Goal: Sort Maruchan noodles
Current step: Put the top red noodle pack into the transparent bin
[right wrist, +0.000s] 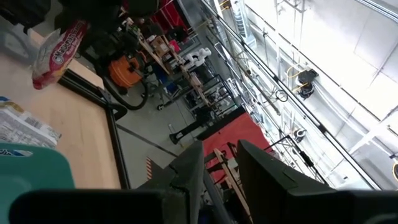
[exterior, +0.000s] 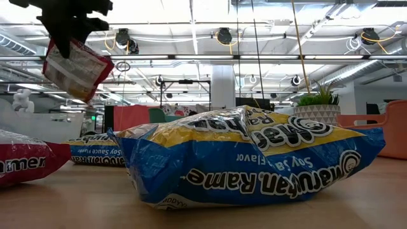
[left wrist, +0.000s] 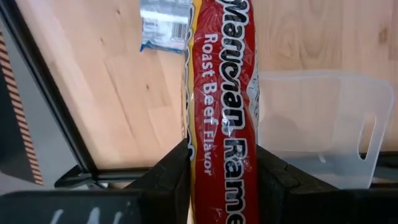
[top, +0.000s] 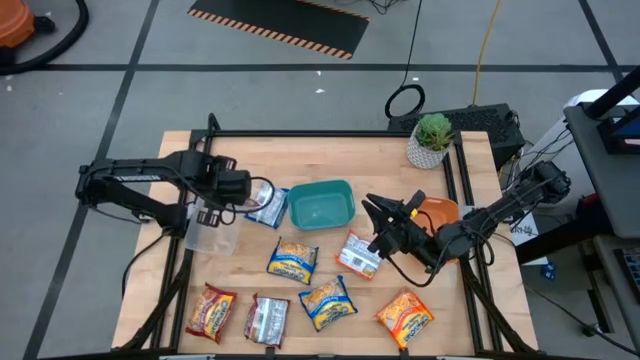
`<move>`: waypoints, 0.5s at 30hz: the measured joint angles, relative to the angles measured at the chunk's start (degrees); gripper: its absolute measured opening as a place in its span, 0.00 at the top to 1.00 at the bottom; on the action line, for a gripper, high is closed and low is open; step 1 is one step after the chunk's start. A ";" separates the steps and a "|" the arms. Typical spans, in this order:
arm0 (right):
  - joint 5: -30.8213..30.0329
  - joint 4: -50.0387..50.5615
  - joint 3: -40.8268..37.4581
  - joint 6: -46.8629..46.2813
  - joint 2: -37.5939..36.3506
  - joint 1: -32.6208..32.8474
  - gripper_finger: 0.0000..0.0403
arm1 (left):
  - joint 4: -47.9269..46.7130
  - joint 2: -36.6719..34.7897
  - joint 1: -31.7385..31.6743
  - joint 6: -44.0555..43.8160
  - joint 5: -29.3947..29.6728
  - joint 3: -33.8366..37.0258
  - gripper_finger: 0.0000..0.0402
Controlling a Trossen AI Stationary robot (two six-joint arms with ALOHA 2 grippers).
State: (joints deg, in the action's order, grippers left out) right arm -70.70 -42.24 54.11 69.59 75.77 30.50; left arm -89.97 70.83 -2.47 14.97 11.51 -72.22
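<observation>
My left gripper (top: 243, 187) is over the table's left part, shut on a dark red Roast Beef noodle packet (left wrist: 222, 106), which also shows in the low view (exterior: 77, 69). My right gripper (top: 380, 224) is open and holds nothing, between the teal bin (top: 320, 205) and the orange tray (top: 441, 211). Several packets lie flat on the table: blue-and-yellow (top: 292, 260) (top: 328, 302), orange (top: 405, 315), red (top: 210, 312), silver and dark red (top: 267, 320), white and red (top: 360, 255), blue and white (top: 268, 208). My left gripper pinches the dark red packet between its two fingers (left wrist: 171, 171), which sit on the two flat faces near its upper end (left wrist: 225, 163). The fingers come from above. The packet is lifted clear of the table and hangs tilted below the gripper (exterior: 67, 28).
A clear plastic bin (top: 210, 235) stands on the table just near of my left gripper and shows in the left wrist view (left wrist: 323, 124). A potted plant (top: 432, 140) stands at the far right corner. The blue packet (exterior: 248, 159) fills the low view.
</observation>
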 joint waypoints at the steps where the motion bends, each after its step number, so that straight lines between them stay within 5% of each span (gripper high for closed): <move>1: 0.00 0.00 0.00 -0.35 0.00 0.00 0.76 | -0.08 -0.36 -0.30 -0.15 -0.30 0.80 0.70; 15: -0.02 0.02 0.00 -0.04 0.00 2.86 0.76 | 0.02 -7.42 -2.13 -7.32 -2.69 11.10 0.70</move>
State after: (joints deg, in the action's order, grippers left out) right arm -70.72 -42.22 54.11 69.55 75.77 33.37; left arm -89.95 63.42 -4.60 7.65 8.82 -61.12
